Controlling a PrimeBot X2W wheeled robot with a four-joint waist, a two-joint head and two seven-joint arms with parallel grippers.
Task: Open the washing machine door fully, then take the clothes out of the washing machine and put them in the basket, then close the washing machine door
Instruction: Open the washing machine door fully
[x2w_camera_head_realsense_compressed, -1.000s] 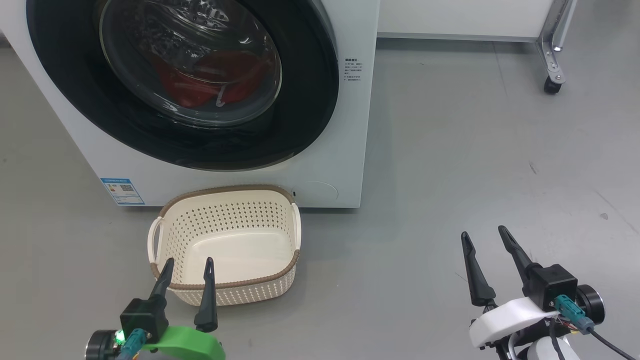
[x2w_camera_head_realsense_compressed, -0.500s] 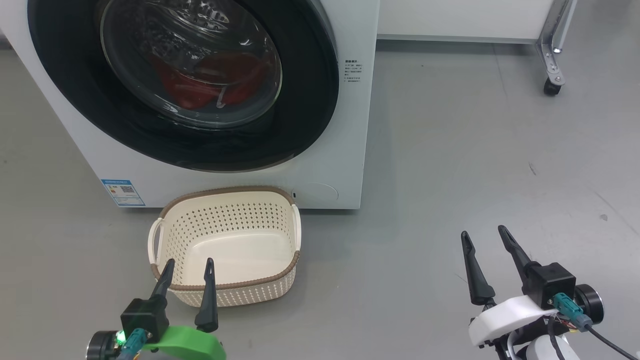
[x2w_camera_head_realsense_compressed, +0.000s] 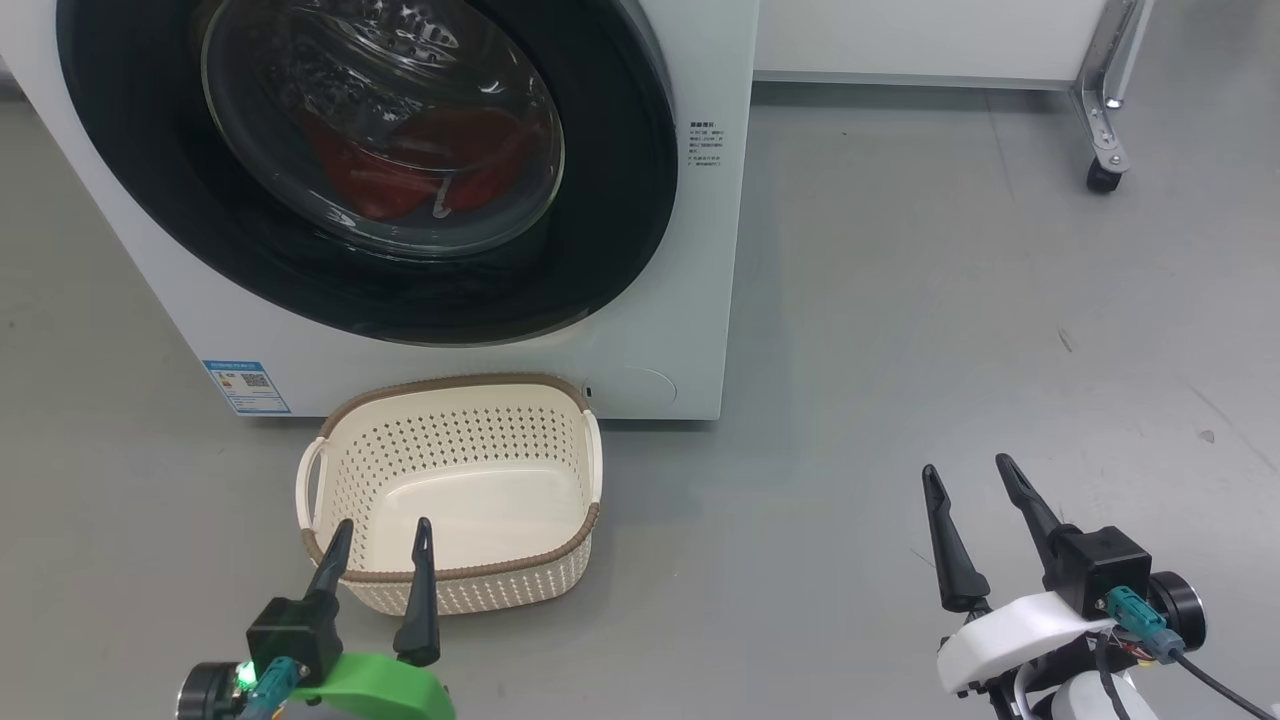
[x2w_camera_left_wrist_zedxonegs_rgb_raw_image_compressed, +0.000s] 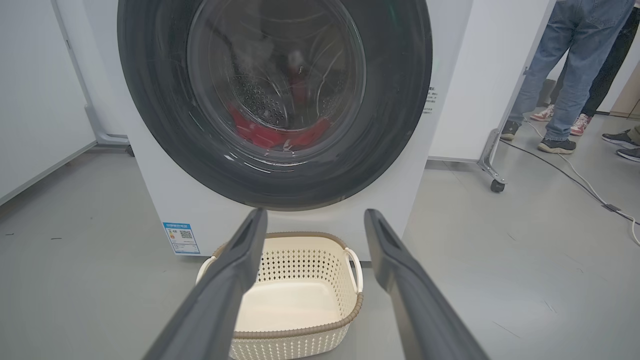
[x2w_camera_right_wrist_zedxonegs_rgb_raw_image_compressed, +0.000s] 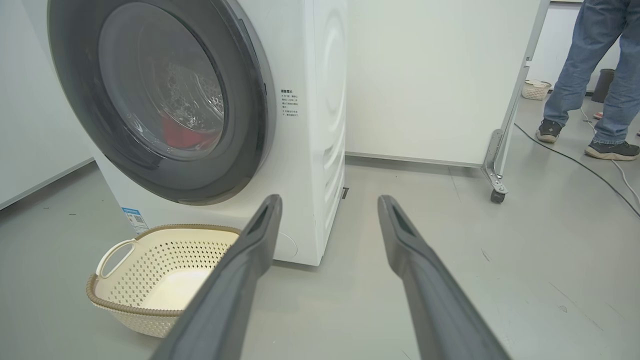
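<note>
Washing machine (x2w_camera_head_realsense_compressed: 680, 300): it stood on the grey floor (x2w_camera_head_realsense_compressed: 950, 300), with a blue label (x2w_camera_head_realsense_compressed: 246, 384) at the lower left of its front.

Door (x2w_camera_head_realsense_compressed: 620, 200): found shut, with the black rim flush against the front.

Clothes (x2w_camera_head_realsense_compressed: 420, 170): red fabric lay low in the drum, seen through the door glass.

Basket (x2w_camera_head_realsense_compressed: 450, 585): it sat on the floor directly below the door, its far rim just beside the machine's base.

Left gripper (x2w_camera_head_realsense_compressed: 383, 524): released, with the fingers spread and nothing between them. It was poised at the basket's near rim and pointed toward the machine. The door and the clothes lay above and beyond it, well apart from the fingertips.

Right gripper (x2w_camera_head_realsense_compressed: 966, 465): released, with the fingers spread and nothing held. It was over bare floor to the right of the machine, well apart from the basket, door and clothes. In its wrist view the door lay ahead and to the left.

Also noted: a person's legs (x2w_camera_left_wrist_zedxonegs_rgb_raw_image_compressed: 570, 75) in jeans stood beyond a wheeled panel (x2w_camera_right_wrist_zedxonegs_rgb_raw_image_compressed: 440, 75) right of the machine.
</note>
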